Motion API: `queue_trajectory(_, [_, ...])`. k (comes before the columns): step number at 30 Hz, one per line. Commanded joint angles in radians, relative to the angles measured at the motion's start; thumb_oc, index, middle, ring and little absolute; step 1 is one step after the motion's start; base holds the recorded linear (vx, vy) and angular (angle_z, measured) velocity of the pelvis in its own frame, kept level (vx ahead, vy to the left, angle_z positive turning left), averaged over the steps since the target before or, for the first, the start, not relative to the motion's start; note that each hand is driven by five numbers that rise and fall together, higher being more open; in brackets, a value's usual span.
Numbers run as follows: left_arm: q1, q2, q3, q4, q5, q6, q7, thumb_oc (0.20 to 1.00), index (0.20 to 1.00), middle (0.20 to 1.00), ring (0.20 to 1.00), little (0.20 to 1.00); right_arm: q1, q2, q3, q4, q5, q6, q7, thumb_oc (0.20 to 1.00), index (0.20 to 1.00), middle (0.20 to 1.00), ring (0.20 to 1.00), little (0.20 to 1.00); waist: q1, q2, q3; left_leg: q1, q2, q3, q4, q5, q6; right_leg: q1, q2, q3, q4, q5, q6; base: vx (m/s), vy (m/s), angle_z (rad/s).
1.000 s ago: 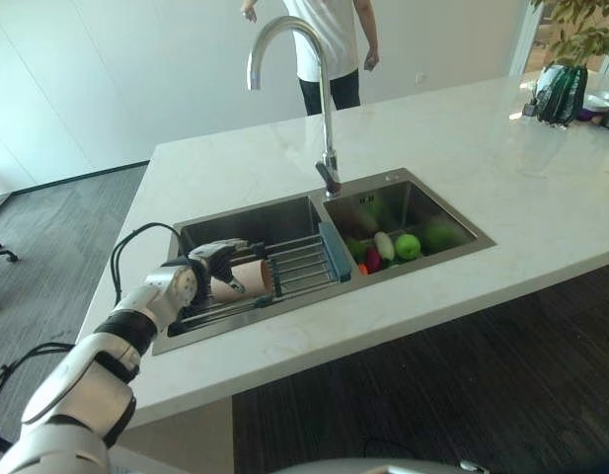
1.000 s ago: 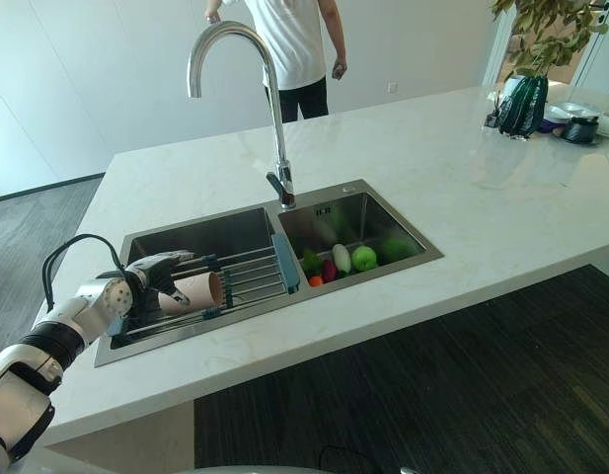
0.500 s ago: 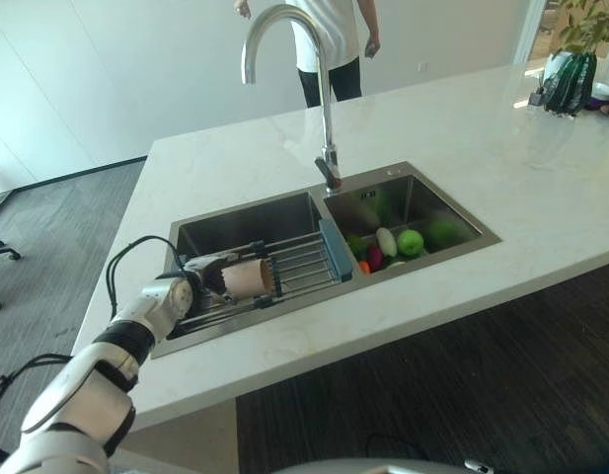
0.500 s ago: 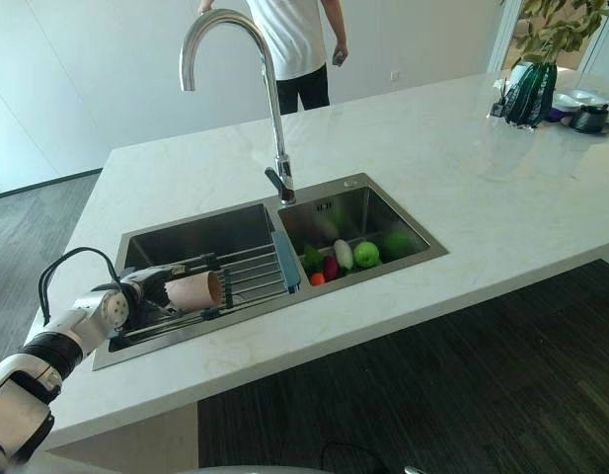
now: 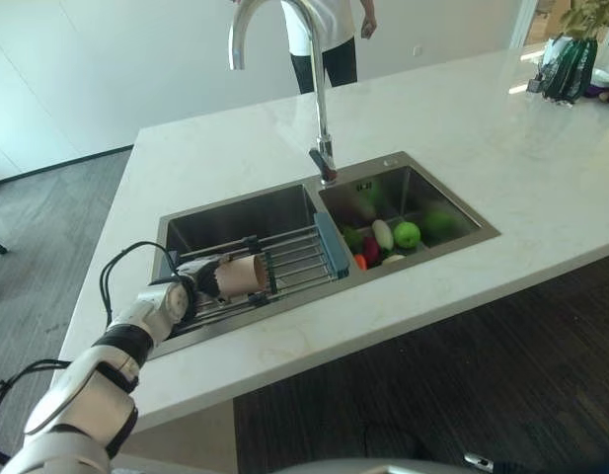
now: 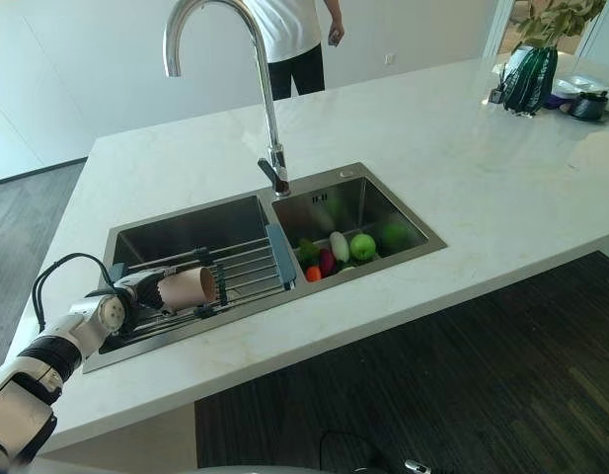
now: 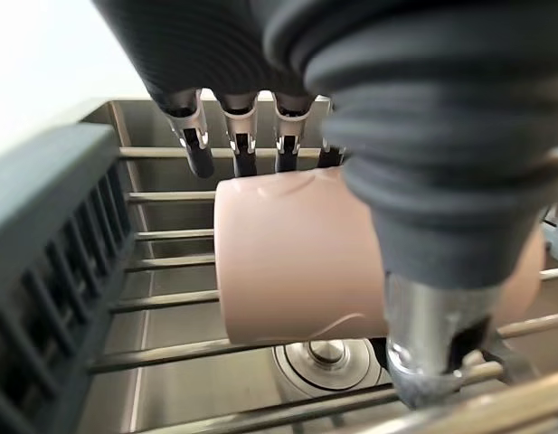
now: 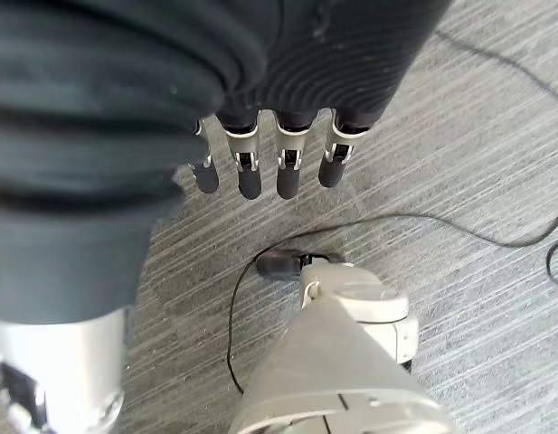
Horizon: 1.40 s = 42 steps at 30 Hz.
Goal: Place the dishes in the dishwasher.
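Pink cup (image 7: 297,258) lies on its side on the wire rack (image 5: 294,262) over the left sink, and the left robot hand (image 5: 207,275) is open round it. The right robot hand (image 8: 260,172) hangs loose, holding nothing. If the left hand closes with a weak hold, the cup may slip and drop.

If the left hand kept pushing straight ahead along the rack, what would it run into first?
The left hand, still open round the pink cup, points along the wire rack toward the right basin. First in line is probably the rack's blue end piece, then the sink divider; depth is uncertain.
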Motion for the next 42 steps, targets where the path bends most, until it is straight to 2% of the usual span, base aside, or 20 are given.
queue_trajectory(1, [-0.078, 0.03, 0.05, 0.083, 0.01, 0.012, 0.018, 1.0, 1.0, 1.0, 1.0, 1.0, -0.067, -0.004, 0.047, 0.009, -0.021, -0.001, -0.018, 1.0, 1.0, 1.0, 1.0, 1.0, -0.02, -0.028, 0.004, -0.017, 0.069, -0.012, 0.0, 0.018, -0.03, 0.045, -0.087, -0.09, 0.0, -0.046, 0.071, 0.02, 0.0, -0.05])
queue_trajectory(13, [-0.087, 0.01, 0.026, 0.107, 0.027, 0.03, 0.023, 1.0, 1.0, 1.0, 1.0, 1.0, -0.075, -0.016, 0.046, -0.009, -0.049, -0.016, -0.011, 1.0, 1.0, 1.0, 1.0, 1.0, -0.028, -0.03, 0.008, -0.022, 0.078, 0.007, 0.005, 0.026, -0.037, 0.039, -0.085, -0.086, 0.0, -0.048, 0.07, 0.01, -0.004, -0.04])
queue_trajectory(19, [-0.059, -0.017, 0.029, 0.138, 0.043, 0.065, 0.068, 1.0, 1.0, 1.0, 1.0, 1.0, -0.078, -0.014, 0.05, -0.012, -0.062, -0.01, -0.016, 1.0, 1.0, 1.0, 1.0, 1.0, -0.028, -0.035, 0.005, -0.019, 0.081, 0.012, 0.007, 0.029, -0.039, 0.041, -0.082, -0.086, 0.0, -0.049, 0.069, 0.01, -0.002, 0.0])
queue_trajectory(21, [-0.056, -0.024, 0.025, 0.158, 0.075, 0.084, 0.054, 1.0, 1.0, 1.0, 1.0, 1.0, -0.079, -0.015, 0.05, -0.013, -0.061, -0.009, -0.02, 1.0, 1.0, 1.0, 1.0, 1.0, -0.029, -0.036, 0.006, -0.019, 0.082, 0.012, 0.007, 0.029, -0.039, 0.041, -0.081, -0.085, 0.0, -0.049, 0.069, 0.0, 0.0, 0.0])
queue_trajectory(22, [-0.052, -0.027, 0.017, 0.169, 0.101, 0.088, 0.042, 0.752, 0.752, 0.752, 0.752, 0.752, -0.079, -0.015, 0.051, -0.015, -0.06, -0.009, -0.021, 1.0, 1.0, 1.0, 1.0, 1.0, -0.03, -0.037, 0.006, -0.019, 0.082, 0.013, 0.008, 0.031, -0.04, 0.04, -0.08, -0.084, 0.0, -0.048, 0.069, 0.0, 0.0, 0.0])
queue_trajectory(23, [-0.051, -0.028, 0.014, 0.175, 0.112, 0.096, 0.035, 0.2, 0.2, 0.2, 0.2, 0.2, -0.08, -0.015, 0.051, -0.015, -0.06, -0.009, -0.022, 1.0, 1.0, 1.0, 1.0, 1.0, -0.03, -0.037, 0.007, -0.02, 0.083, 0.014, 0.009, 0.031, -0.04, 0.039, -0.08, -0.084, 0.0, -0.048, 0.069, 0.0, 0.0, 0.0])
queue_trajectory(25, [-0.046, -0.041, -0.008, 0.212, 0.143, 0.121, -0.009, 0.2, 0.2, 0.2, 0.2, 0.2, -0.086, -0.02, 0.053, -0.014, -0.063, -0.008, -0.022, 1.0, 1.0, 1.0, 1.0, 1.0, -0.036, -0.038, 0.009, -0.021, 0.083, 0.019, 0.01, 0.034, -0.042, 0.035, -0.079, -0.083, 0.0, -0.047, 0.069, 0.0, 0.0, 0.0])
queue_trajectory(28, [-0.038, -0.05, -0.016, 0.228, 0.135, 0.124, -0.016, 0.2, 0.2, 0.2, 0.2, 0.2, -0.094, -0.024, 0.059, -0.017, -0.065, 0.003, -0.019, 1.0, 1.0, 1.0, 1.0, 1.0, -0.038, -0.039, 0.011, -0.021, 0.084, 0.024, 0.011, 0.035, -0.043, 0.033, -0.079, -0.083, 0.0, -0.047, 0.068, -0.01, 0.001, -0.05])
queue_trajectory(33, [-0.029, -0.061, -0.02, 0.231, 0.136, 0.117, 0.018, 0.2, 0.2, 0.2, 0.2, 0.2, -0.095, -0.025, 0.064, -0.015, -0.084, 0.013, -0.007, 1.0, 1.0, 1.0, 1.0, 1.0, -0.04, -0.036, 0.011, -0.019, 0.086, 0.029, 0.012, 0.038, -0.043, 0.037, -0.08, -0.086, 0.0, -0.048, 0.066, -0.02, 0.009, -0.09])
queue_trajectory(35, [-0.031, -0.054, -0.018, 0.221, 0.115, 0.086, 0.069, 0.2, 0.2, 0.2, 0.2, 0.2, -0.097, -0.026, 0.068, -0.018, -0.085, 0.013, 0.0, 1.0, 1.0, 1.0, 1.0, 1.0, -0.037, -0.035, 0.011, -0.018, 0.086, 0.029, 0.011, 0.04, -0.044, 0.04, -0.081, -0.09, 0.0, -0.048, 0.066, -0.02, 0.008, 0.0])
queue_trajectory(36, [-0.039, -0.039, -0.003, 0.181, 0.083, 0.038, 0.128, 0.2, 0.2, 0.2, 0.2, 0.2, -0.1, -0.023, 0.073, -0.017, -0.08, 0.009, 0.004, 1.0, 1.0, 1.0, 1.0, 1.0, -0.028, -0.034, 0.011, -0.017, 0.084, 0.024, 0.009, 0.039, -0.043, 0.044, -0.085, -0.098, 0.0, -0.047, 0.066, -0.04, 0.01, 0.02])
queue_trajectory(37, [-0.038, -0.037, -0.001, 0.178, 0.083, 0.04, 0.127, 0.2, 0.2, 0.2, 0.2, 0.2, -0.1, -0.022, 0.073, -0.018, -0.081, 0.008, 0.005, 1.0, 1.0, 1.0, 1.0, 1.0, -0.028, -0.034, 0.011, -0.017, 0.084, 0.023, 0.009, 0.039, -0.043, 0.044, -0.086, -0.098, 0.0, -0.047, 0.066, -0.05, 0.006, 0.01])
queue_trajectory(42, [-0.032, 0.012, 0.067, 0.047, 0.02, -0.05, 0.223, 0.2, 0.2, 0.2, 0.2, 0.2, -0.097, -0.013, 0.079, -0.02, -0.054, -0.003, -0.006, 1.0, 1.0, 1.0, 1.0, 1.0, 0.0, -0.033, 0.01, -0.015, 0.081, 0.003, 0.003, 0.037, -0.042, 0.055, -0.095, -0.121, 0.0, -0.043, 0.066, -0.05, -0.008, 0.01])
